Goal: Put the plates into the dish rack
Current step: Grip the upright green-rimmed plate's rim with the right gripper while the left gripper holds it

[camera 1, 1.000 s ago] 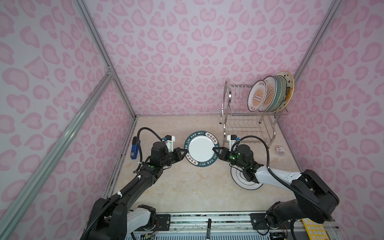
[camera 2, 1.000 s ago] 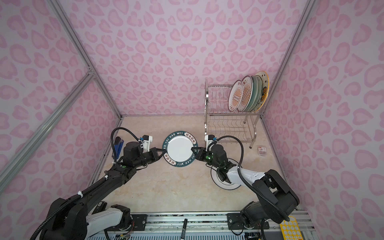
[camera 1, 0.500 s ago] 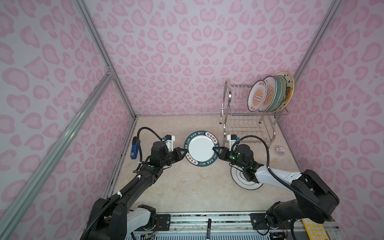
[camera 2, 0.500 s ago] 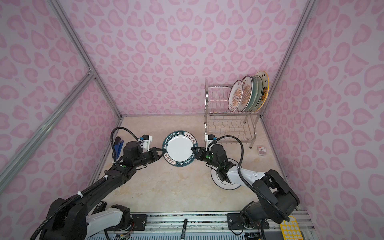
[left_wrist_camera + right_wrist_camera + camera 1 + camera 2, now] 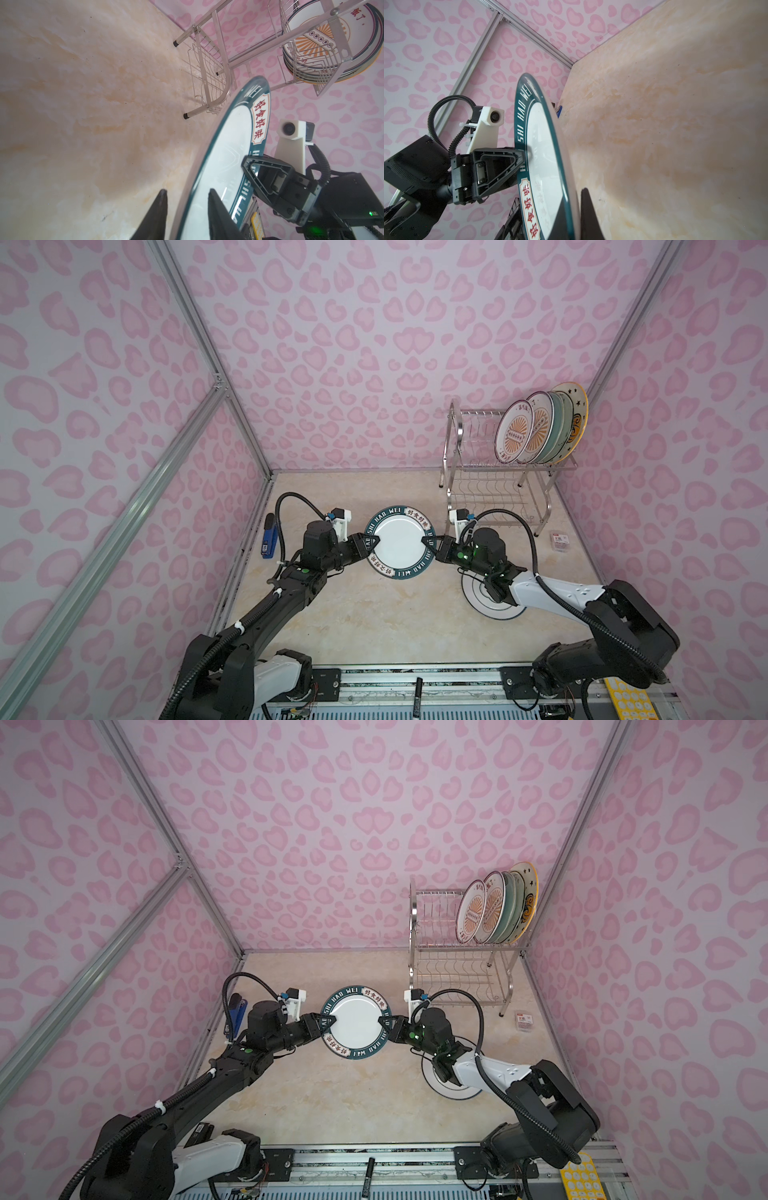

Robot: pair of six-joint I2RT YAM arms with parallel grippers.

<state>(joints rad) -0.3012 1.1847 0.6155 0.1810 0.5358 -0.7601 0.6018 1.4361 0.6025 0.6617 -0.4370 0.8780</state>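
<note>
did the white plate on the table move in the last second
No, the white plate lies flat in the same spot, just in front of the dish rack.

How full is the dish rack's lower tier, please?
Empty: the lower tier shows bare wires; the racked plates stand on the upper tier.

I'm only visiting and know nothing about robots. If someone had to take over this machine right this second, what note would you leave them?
Left gripper: open, with a finger on each side of the teal-rimmed plate but not clamping it.
Right gripper: shut on the opposite rim, holding that plate up off the table.
Done: a row of plates stands on the upper tier of the dish rack, at its right end.
Left: rack the held plate, then the white plate lying flat on the table under the right arm.
</note>
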